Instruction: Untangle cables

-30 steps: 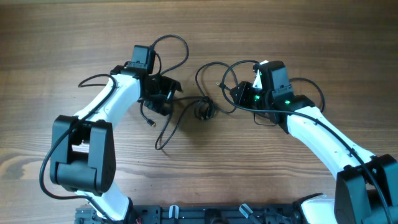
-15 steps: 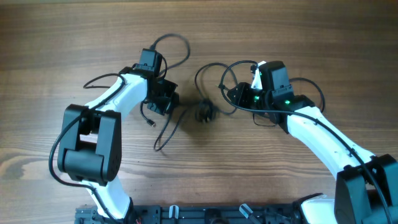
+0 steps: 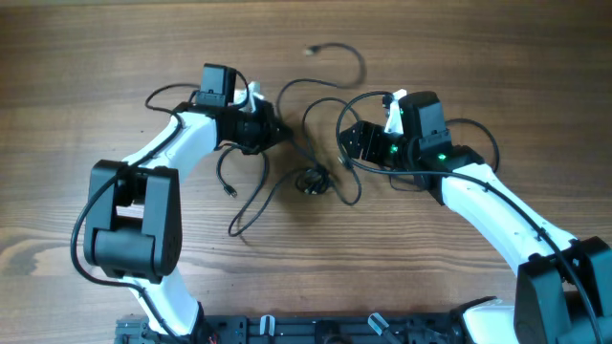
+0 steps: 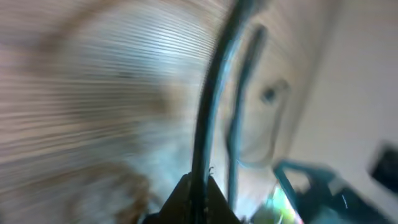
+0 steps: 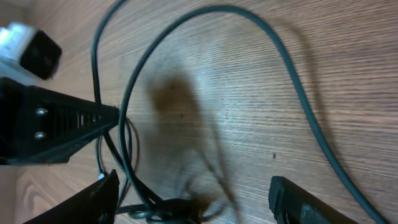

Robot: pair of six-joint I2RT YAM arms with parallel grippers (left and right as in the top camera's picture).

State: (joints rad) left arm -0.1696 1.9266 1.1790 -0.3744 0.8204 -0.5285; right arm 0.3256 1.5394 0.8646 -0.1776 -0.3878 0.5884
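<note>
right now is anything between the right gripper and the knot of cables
Nothing visible apart from the cables' own loose loops. The right gripper is open and faces the knot; the left gripper, shut on a cable, sits off to the side.

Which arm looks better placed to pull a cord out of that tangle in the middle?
Probably the left: the left pincer is shut on a cable, while the right pincer stands open, gripping nothing.

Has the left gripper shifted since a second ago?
Yes. The left gripper, shut on a cable, moved right, toward the right gripper, which stayed put.
</note>
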